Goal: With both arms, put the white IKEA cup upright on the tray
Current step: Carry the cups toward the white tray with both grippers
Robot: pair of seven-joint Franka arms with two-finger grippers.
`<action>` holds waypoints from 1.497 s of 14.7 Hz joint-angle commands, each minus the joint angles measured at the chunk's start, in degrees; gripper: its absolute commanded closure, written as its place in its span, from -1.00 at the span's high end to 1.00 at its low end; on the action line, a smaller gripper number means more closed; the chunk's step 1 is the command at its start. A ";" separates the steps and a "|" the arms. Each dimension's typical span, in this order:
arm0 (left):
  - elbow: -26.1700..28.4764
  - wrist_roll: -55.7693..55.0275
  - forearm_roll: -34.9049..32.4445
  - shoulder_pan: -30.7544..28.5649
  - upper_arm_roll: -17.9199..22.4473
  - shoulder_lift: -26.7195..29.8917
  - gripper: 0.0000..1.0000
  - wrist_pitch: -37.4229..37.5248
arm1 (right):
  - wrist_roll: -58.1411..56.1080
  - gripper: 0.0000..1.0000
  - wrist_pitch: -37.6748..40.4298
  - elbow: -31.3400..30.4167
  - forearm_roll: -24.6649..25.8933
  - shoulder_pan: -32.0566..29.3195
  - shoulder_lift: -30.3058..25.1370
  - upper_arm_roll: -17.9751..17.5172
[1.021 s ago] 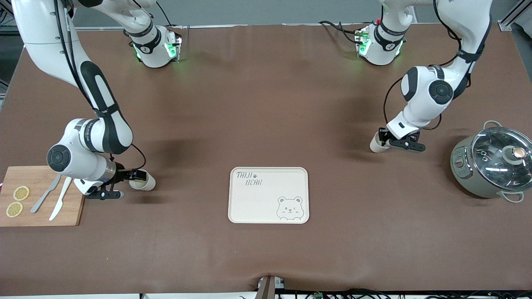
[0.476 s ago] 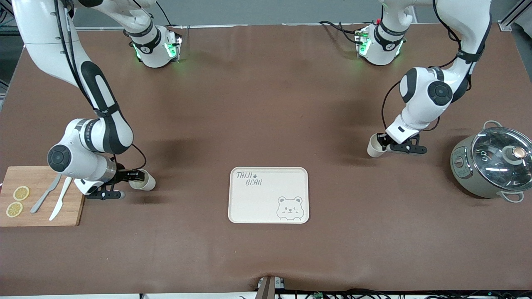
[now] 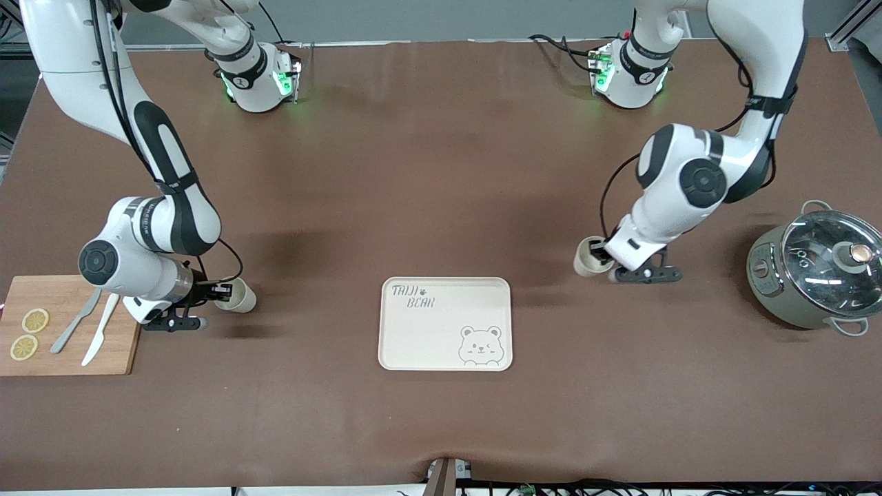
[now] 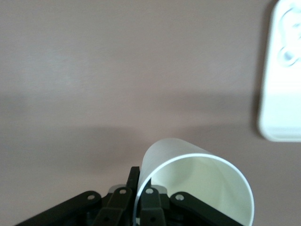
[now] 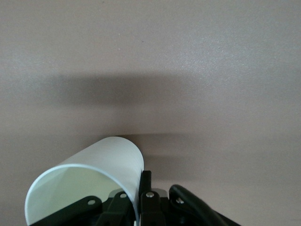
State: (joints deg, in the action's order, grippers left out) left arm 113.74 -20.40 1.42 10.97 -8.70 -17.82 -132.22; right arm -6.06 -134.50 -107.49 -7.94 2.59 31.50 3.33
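The left gripper (image 3: 598, 256) has its fingers clamped on the rim of a white cup (image 3: 586, 256) over the surface beside the tray (image 3: 445, 324). The right gripper (image 3: 222, 295) likewise pinches the wall of a second white cup (image 3: 240, 296), one finger inside, one outside.

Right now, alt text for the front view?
Two white arms each hold a white cup over a brown table: the left gripper with its cup, the right gripper with its cup. A cream tray lies bare between them.
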 commanded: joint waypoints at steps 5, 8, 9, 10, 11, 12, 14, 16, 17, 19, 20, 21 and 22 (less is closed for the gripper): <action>-31.70 -13.16 -4.41 6.33 0.35 -18.02 -1.00 20.40 | -0.09 -1.00 -0.15 1.05 -0.50 0.83 0.58 0.27; -37.09 -18.61 -4.41 8.71 0.88 -21.28 -1.00 22.27 | 0.43 -1.00 0.47 2.10 -0.58 1.10 0.50 0.19; -38.23 -19.67 -4.41 9.24 0.97 -21.99 -1.00 22.19 | 0.61 -1.00 1.08 2.80 -0.76 1.36 0.49 0.18; -39.73 -20.81 -4.32 9.77 0.88 -23.21 -1.00 22.01 | 1.40 -1.00 2.65 3.59 -0.94 2.23 0.41 0.10; -41.13 -22.91 -4.32 10.90 0.97 -24.53 -1.00 21.40 | 4.88 -1.00 4.93 4.73 -0.94 3.02 -0.03 0.10; -42.02 -24.93 -4.32 11.78 0.97 -25.50 -1.00 20.09 | 9.27 -1.00 8.26 6.57 -0.94 4.86 -0.47 0.01; -42.20 -28.28 -4.40 13.54 1.05 -26.65 -1.00 16.31 | 17.71 -1.00 15.99 12.36 -0.85 8.55 -0.74 0.01; -42.38 -30.48 -4.40 14.77 1.06 -28.23 -1.00 12.89 | 23.88 -1.00 20.40 16.33 -0.94 11.11 -0.65 0.01; -42.38 -31.27 -4.41 15.30 1.23 -28.84 -1.00 11.30 | 26.77 -1.00 20.94 17.39 -1.11 12.42 -0.47 -0.08; -42.29 -31.46 -4.32 17.93 3.68 -30.07 -1.00 9.10 | 33.01 -1.00 20.77 18.62 -2.16 16.20 -0.21 0.01; -42.29 -31.55 -4.32 18.90 4.82 -31.04 -1.00 7.70 | 36.00 -1.00 20.77 19.93 -2.17 18.04 -0.03 0.01; -42.29 -31.72 -4.23 19.26 5.01 -31.74 -1.00 6.12 | 38.99 -1.00 20.60 20.64 -2.25 19.28 0.32 0.01; -42.29 -32.42 -4.23 19.35 4.92 -32.18 -1.00 4.88 | 41.98 -1.00 20.33 20.91 -2.17 20.51 0.93 0.01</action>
State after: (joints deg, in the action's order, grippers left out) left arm 73.52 -50.81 -1.61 28.96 -4.94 -48.06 -125.45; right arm 30.53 -114.53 -88.97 -9.08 20.65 30.88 2.69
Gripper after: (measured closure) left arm 0.965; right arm 0.965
